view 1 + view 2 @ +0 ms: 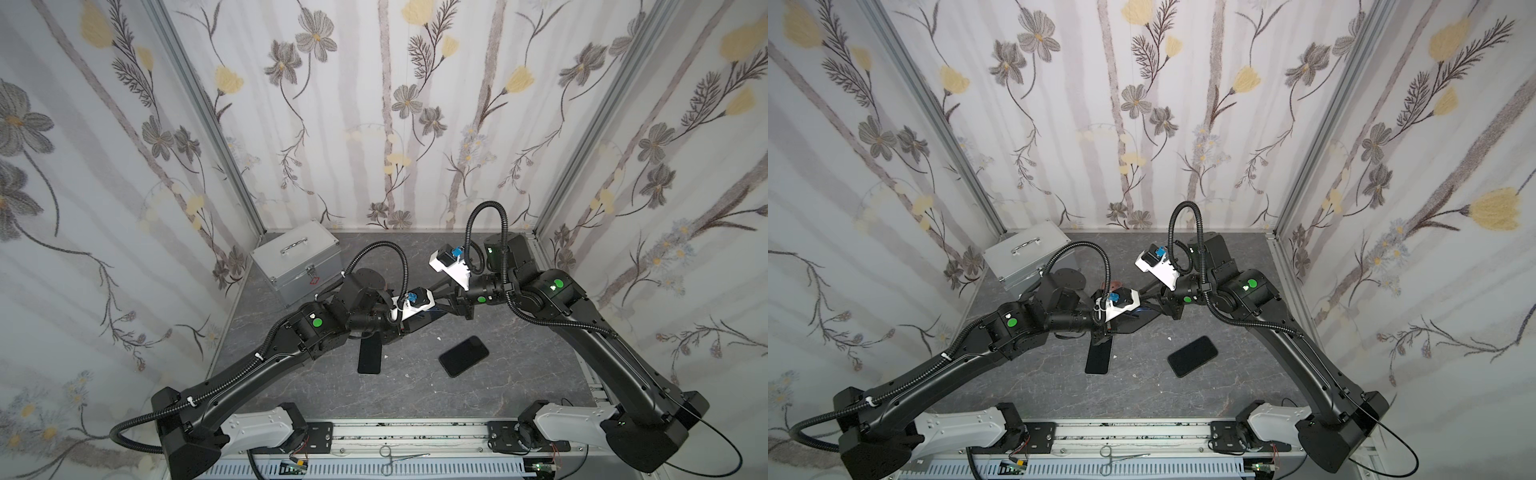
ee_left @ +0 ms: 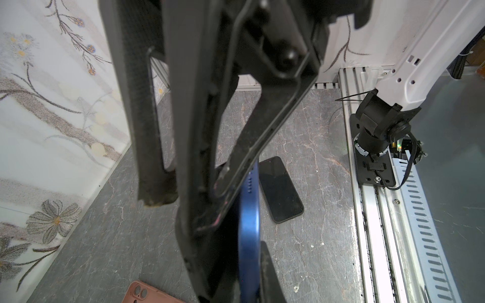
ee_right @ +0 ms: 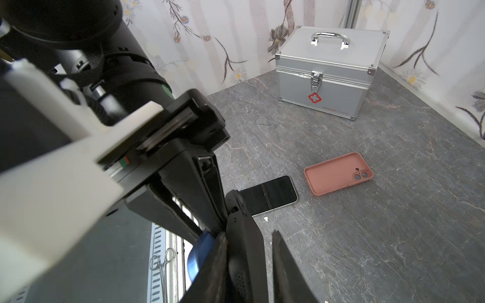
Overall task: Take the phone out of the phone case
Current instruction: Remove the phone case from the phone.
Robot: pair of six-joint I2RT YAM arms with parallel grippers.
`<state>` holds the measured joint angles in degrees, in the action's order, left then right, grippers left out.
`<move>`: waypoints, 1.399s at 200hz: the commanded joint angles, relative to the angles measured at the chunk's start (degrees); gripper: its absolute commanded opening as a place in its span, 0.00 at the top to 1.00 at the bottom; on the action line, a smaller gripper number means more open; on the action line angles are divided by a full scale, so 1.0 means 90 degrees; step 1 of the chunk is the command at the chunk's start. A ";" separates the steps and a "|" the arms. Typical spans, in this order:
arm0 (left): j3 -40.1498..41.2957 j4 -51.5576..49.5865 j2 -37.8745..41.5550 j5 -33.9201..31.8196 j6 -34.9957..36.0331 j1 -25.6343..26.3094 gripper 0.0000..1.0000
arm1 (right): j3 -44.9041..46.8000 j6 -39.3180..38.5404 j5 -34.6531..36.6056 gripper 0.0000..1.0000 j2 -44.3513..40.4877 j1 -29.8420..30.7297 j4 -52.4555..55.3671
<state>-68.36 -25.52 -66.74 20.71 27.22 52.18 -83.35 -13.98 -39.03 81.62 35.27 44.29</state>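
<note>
Above a grey counter (image 1: pixel 519 374), the left claw (image 2: pixel 244 262) gripped the blue phone (image 2: pixel 249 210) while the right claw (image 3: pixel 248 236), jaws slightly apart, straddled its case (image 3: pixel 236 207); removal looked begun, not finished.

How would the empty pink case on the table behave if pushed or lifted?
The pink case is an empty thin shell, so probably light. Its matte finish suggests soft rubbery material, likely to flex when pinched. Lying flat on the table, it would probably slide, not tip.

Overhead stereo pair, two wrist close-ups
</note>
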 commanded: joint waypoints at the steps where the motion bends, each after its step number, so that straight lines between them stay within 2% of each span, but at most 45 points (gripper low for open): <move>1: -0.0114 0.0873 0.0091 0.0153 0.0100 0.0003 1.00 | 0.0023 -0.0049 0.0121 0.70 0.0127 -0.0018 0.0399; 21: -0.0119 0.0872 0.0111 0.0123 0.0100 0.0003 1.00 | 0.0014 -0.0049 -0.0027 0.73 0.0169 -0.0041 0.0402; 87: -0.0042 0.0872 0.0121 0.0117 0.0081 0.0003 1.00 | 0.0019 0.0236 -0.0771 1.00 0.0103 -0.0271 0.0064; 139: -0.0002 0.0876 0.0111 0.0440 -0.0006 0.0127 1.00 | 0.0565 0.1680 -0.0395 1.00 0.0279 -0.0992 -0.1111; 184: 0.0109 0.0934 0.0230 0.0443 -0.0209 0.0159 1.00 | 0.1086 0.2959 -0.0389 1.00 0.0515 -0.1443 -0.2008; 205: 0.0267 0.1146 0.0309 0.0273 -0.0604 0.0094 1.00 | 0.1637 0.3715 0.0167 1.00 0.0247 -0.1631 -0.2817; 226: 0.0612 0.1778 0.0429 0.0032 -0.1587 -0.0084 1.00 | 0.2351 0.4198 0.1140 1.00 -0.0310 -0.1761 -0.3518; 241: 0.0915 0.2203 0.0422 0.0035 -0.2387 -0.0252 1.00 | 0.2885 0.4398 0.1822 1.00 -0.0791 -0.1875 -0.3881; 256: 0.1170 0.2413 0.0306 0.0141 -0.3022 -0.0388 1.00 | 0.3350 0.4625 0.2118 1.00 -0.1201 -0.2053 -0.4126; 280: 0.1649 0.2696 0.0072 0.0264 -0.4022 -0.0565 1.00 | 0.4108 0.4430 0.2758 1.00 -0.1971 -0.2141 -0.4398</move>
<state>-56.36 -8.71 -64.71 21.69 3.81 48.25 -51.46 24.69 -23.11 69.04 16.25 12.47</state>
